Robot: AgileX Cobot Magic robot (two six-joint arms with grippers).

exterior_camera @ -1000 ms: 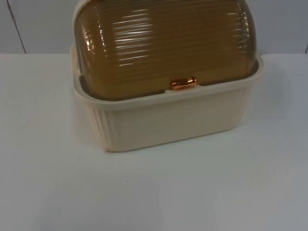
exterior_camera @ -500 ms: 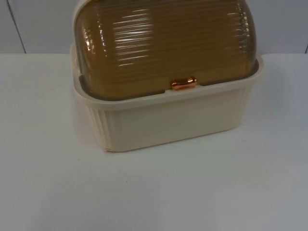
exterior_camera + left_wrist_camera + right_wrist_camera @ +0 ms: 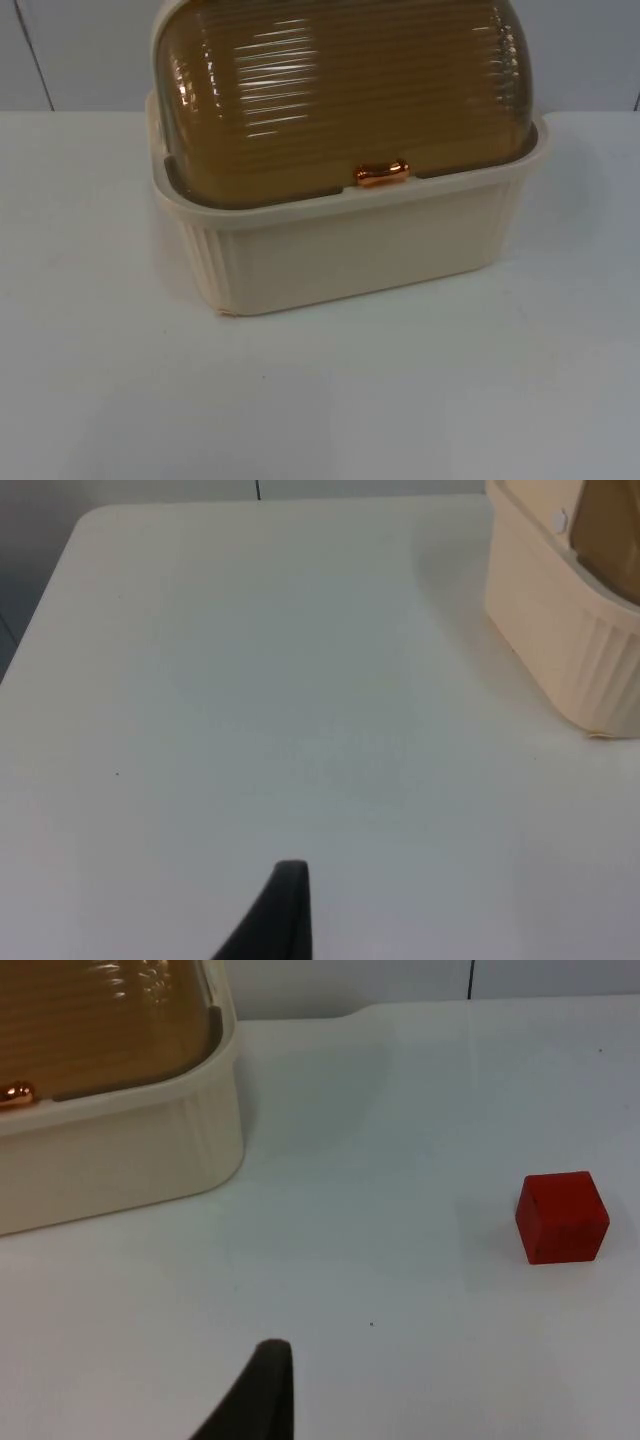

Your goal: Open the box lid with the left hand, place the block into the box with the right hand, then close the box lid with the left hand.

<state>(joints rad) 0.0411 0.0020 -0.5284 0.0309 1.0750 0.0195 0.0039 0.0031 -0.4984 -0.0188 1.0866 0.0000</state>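
1. The cream box (image 3: 350,250) stands on the white table (image 3: 400,400) near the grey wall (image 3: 80,50), its ribbed amber lid (image 3: 340,90) down, copper handle (image 3: 382,174) at the front rim
2. The red block (image 3: 562,1217) lies on the table, well apart from the box
3. The left gripper (image 3: 285,910) and right gripper (image 3: 265,1385) each hang above bare table; I cannot tell how their jaws stand
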